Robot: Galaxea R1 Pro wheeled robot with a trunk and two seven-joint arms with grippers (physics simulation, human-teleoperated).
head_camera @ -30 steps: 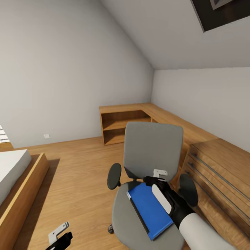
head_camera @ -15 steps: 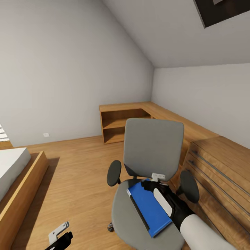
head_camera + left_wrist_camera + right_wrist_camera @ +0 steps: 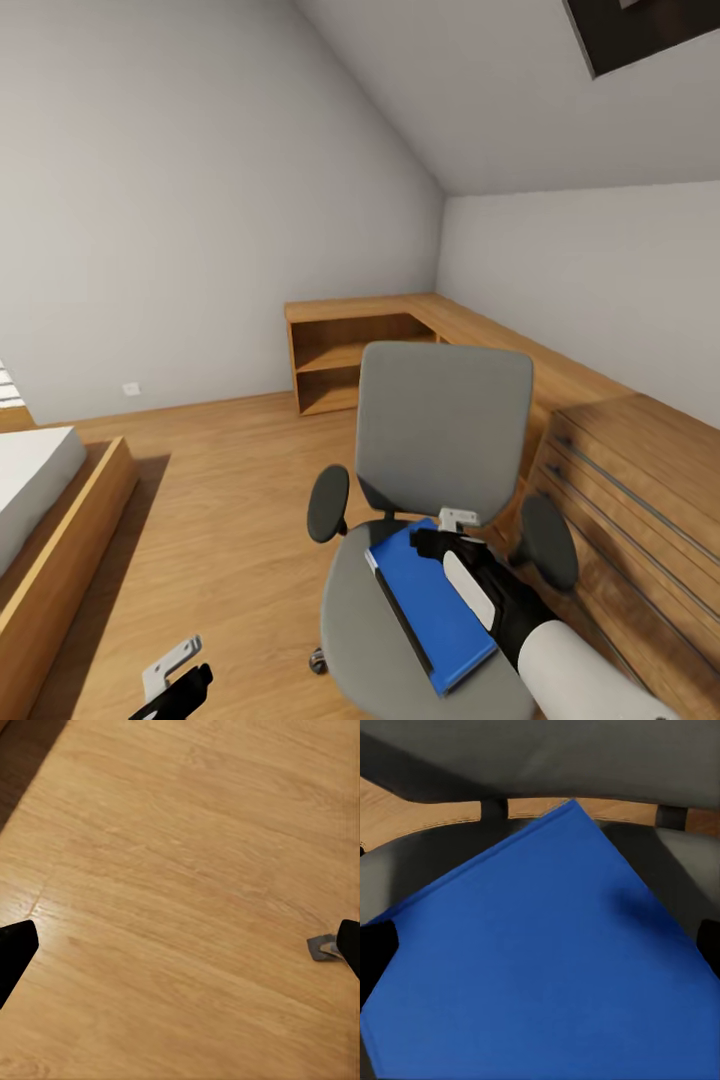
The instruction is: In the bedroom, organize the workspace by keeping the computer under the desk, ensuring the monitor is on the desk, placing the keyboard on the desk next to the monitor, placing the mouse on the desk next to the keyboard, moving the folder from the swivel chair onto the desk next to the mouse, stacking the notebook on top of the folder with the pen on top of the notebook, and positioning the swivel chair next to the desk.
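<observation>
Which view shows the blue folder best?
Right wrist view: the folder is seen close up, between spread fingertips. The head view shows it lying on the chair seat, partly covered by the right gripper.

— What do I have around me?

— A wood floor [image 3: 220, 480], grey walls [image 3: 180, 200], and a low open shelf unit [image 3: 345, 365] in the far corner.

— Anything else?

— A drawer chest [image 3: 640, 490] along the right wall, a bed [image 3: 40, 500] at the floor's left edge, and a dark skylight [image 3: 650, 30] in the sloped ceiling.
</observation>
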